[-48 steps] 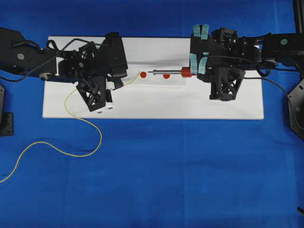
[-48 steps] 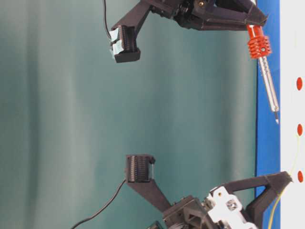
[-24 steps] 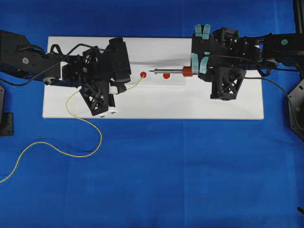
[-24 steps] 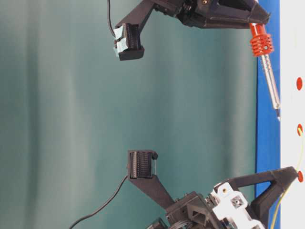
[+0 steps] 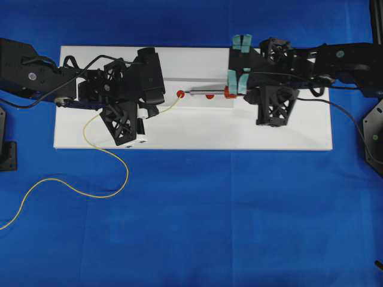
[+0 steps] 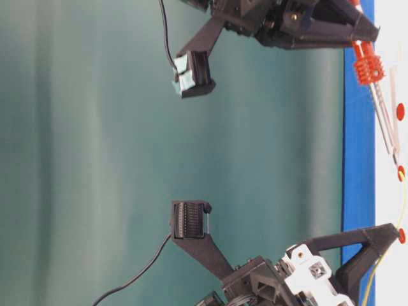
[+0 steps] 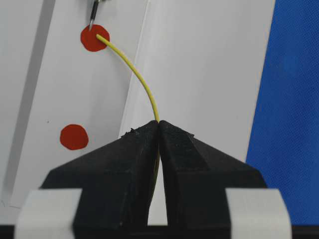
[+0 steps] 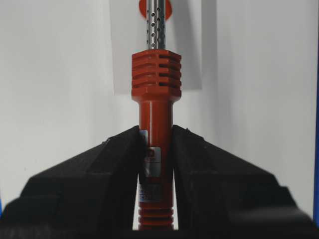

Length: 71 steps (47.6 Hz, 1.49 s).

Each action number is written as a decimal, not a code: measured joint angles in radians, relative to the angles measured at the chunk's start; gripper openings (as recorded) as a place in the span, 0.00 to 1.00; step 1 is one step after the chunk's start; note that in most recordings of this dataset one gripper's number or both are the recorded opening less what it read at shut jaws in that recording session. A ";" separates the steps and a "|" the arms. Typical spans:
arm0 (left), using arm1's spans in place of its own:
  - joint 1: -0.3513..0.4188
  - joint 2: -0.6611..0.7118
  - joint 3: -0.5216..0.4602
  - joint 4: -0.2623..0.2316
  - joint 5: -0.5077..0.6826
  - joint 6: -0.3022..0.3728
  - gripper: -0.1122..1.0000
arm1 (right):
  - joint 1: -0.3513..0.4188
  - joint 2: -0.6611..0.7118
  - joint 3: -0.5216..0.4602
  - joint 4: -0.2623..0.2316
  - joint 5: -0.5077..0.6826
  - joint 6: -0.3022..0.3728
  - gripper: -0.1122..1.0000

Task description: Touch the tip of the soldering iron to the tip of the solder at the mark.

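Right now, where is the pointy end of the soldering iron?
In the left wrist view, the soldering iron tip sits at the top left, on the edge of a red dot, right beside the end of the yellow solder.

Four views: one from above, one from table height, one on each wrist.

The overhead view looks straight down from far off, taking in the whole white board (image 5: 191,134) and both arms. The table-level view is turned sideways, with the board along its right edge (image 6: 390,76). The left wrist view looks close along its gripper (image 7: 159,130) toward a red mark (image 7: 94,38) at upper left. The right wrist view looks close along its gripper (image 8: 156,144). All four share the board's marked strip.
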 measured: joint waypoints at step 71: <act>0.000 0.000 0.002 0.000 0.003 -0.002 0.11 | 0.000 0.028 -0.018 0.000 0.038 0.002 0.16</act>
